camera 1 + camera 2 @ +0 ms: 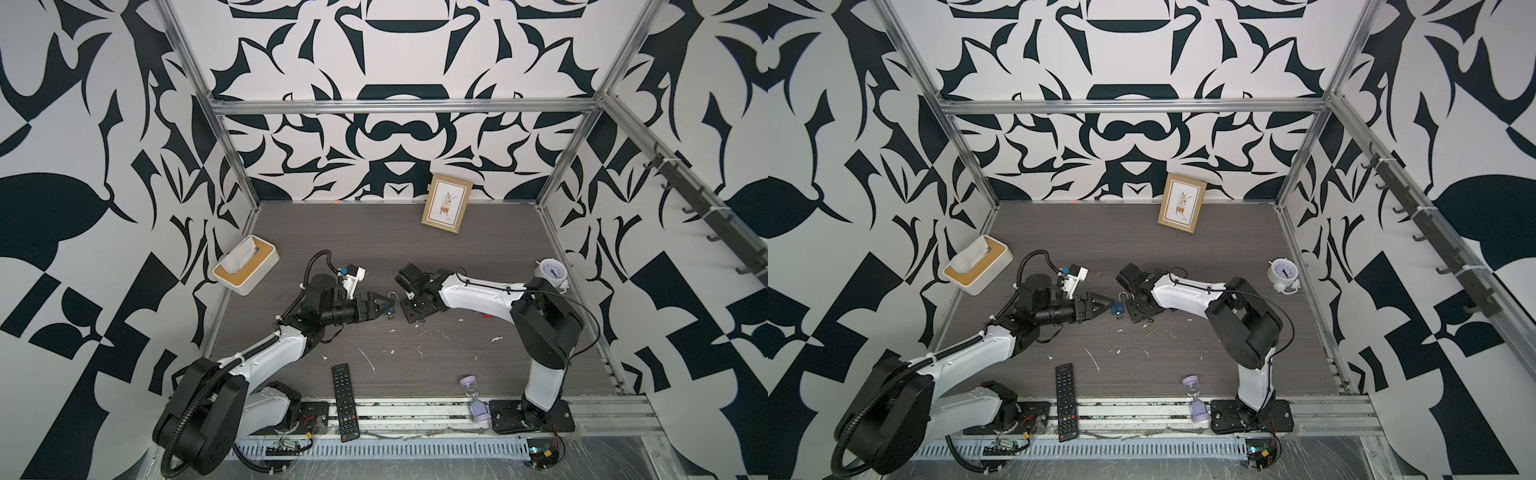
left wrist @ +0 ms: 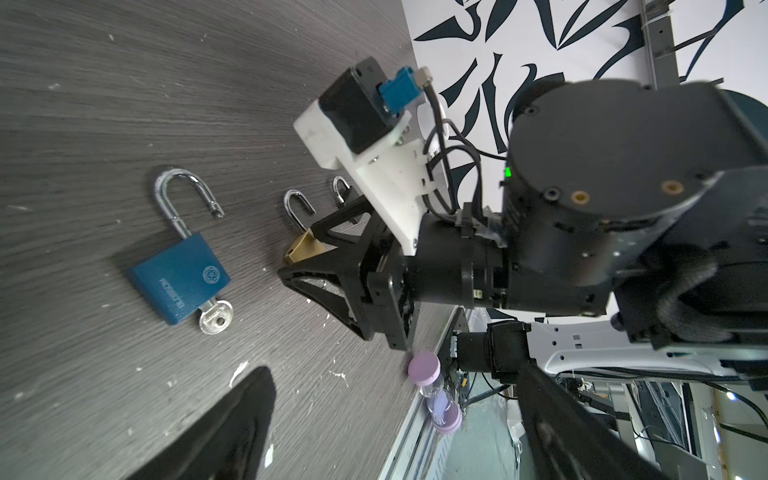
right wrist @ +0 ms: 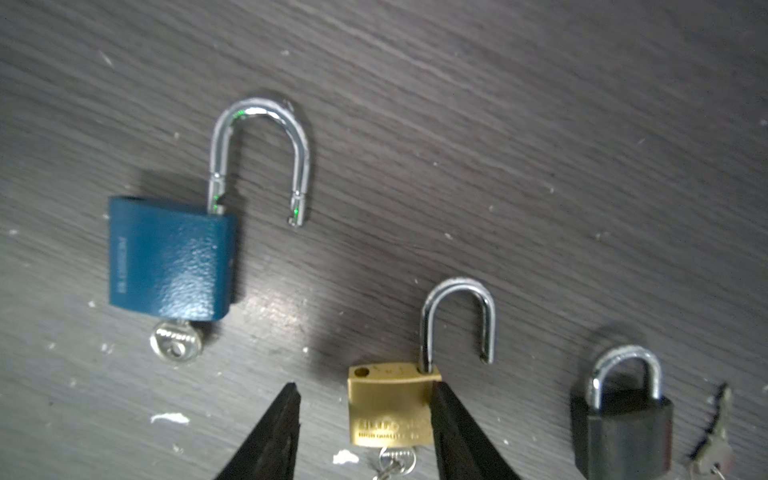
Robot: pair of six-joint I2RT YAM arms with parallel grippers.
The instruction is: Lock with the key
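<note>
Grey wood-grain table (image 3: 540, 124) carries three padlocks in a row. The blue padlock (image 3: 166, 257) lies flat with its shackle swung open and a silver key (image 3: 174, 343) seated in its keyhole. Just beside the blue padlock lies a smaller brass padlock (image 3: 388, 411), also with its shackle open and an inserted key (image 3: 397, 459) at its base. The right gripper (image 3: 366, 387) straddles the brass body with its jaws part-way apart. One finger (image 3: 457, 428) touches the brass side and the other stands clear, so nothing is clamped. Farther from the blue padlock, past the brass one, sits a black padlock (image 3: 623, 432) with its shackle closed and a loose key (image 3: 715, 449) next to it. The left gripper (image 1: 1108, 304) hovers above the blue padlock, jaws spread wide and empty.
</note>
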